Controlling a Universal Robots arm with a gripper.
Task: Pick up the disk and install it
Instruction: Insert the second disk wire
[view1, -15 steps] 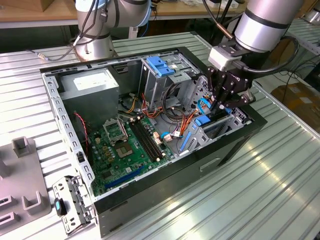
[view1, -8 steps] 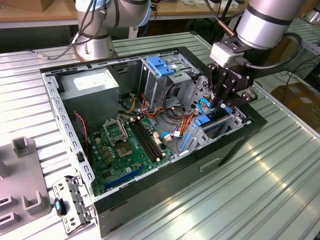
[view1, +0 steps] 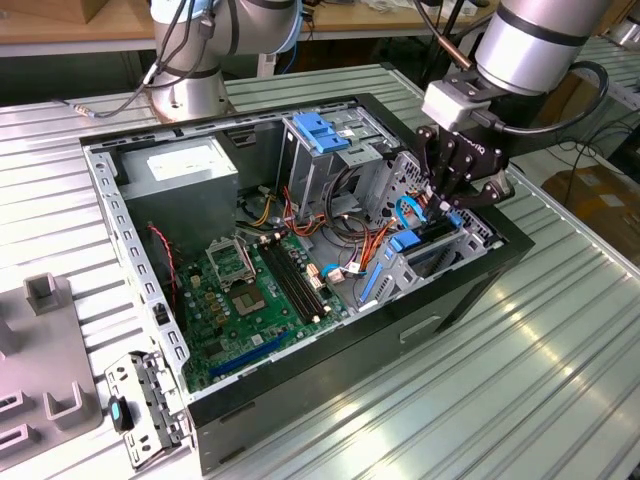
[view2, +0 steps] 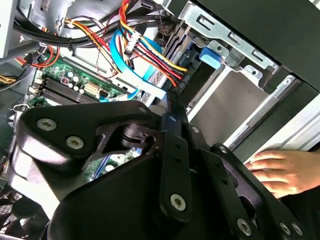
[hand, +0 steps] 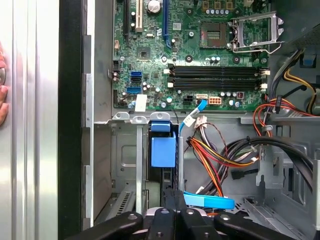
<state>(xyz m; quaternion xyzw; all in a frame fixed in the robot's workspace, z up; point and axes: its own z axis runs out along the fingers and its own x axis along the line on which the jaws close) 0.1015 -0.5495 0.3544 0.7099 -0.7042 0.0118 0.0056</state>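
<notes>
The disk (view1: 412, 240) stands on edge in the drive cage at the open computer case's corner, on the exterior view's right. Its bright blue side rail (hand: 163, 150) and end tab (view2: 211, 54) show between the cage's metal guides. My gripper (view1: 443, 208) hangs straight over that slot. Its black fingers (hand: 169, 197) are shut side by side, and the fingertips (view2: 172, 112) reach down at the disk's end. Whether they touch it is hidden.
A thin blue cable (hand: 207, 201) and bundled red, yellow and orange wires (hand: 210, 160) lie beside the slot. The motherboard (view1: 250, 300) covers part of the case floor. A light-blue latch plate (view1: 320, 130) tops the rear cage. A person's hand (view2: 280, 167) rests on the table by the case.
</notes>
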